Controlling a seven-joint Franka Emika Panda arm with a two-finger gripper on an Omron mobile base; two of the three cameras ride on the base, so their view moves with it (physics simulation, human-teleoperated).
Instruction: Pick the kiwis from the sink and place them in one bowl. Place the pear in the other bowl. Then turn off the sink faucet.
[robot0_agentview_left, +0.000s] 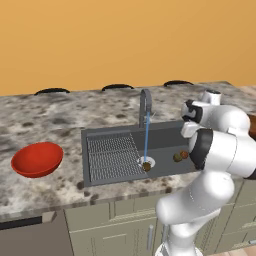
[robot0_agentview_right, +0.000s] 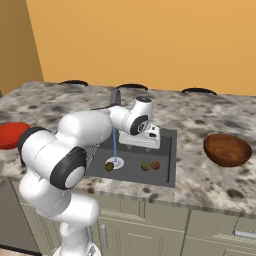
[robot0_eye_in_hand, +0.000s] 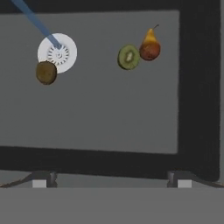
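Tool (robot0_eye_in_hand: 112, 183) spread wide, empty, poised over sink (robot0_eye_in_hand: 109, 127) for a first pick. Hand view: brown kiwi (robot0_eye_in_hand: 46, 72) touching drain (robot0_eye_in_hand: 57, 53); cut green kiwi (robot0_eye_in_hand: 128, 57) against pear (robot0_eye_in_hand: 150, 45). Left base: red bowl (robot0_agentview_left: 37, 159) on table (robot0_agentview_left: 60, 115), faucet (robot0_agentview_left: 145, 105) running. Right base: brown bowl (robot0_agentview_right: 227, 149) waits right.

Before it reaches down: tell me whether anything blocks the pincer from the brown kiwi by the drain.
Nothing visible does. The open pincer looks over bare sink floor toward the brown kiwi, which lies against the drain where the water stream lands.
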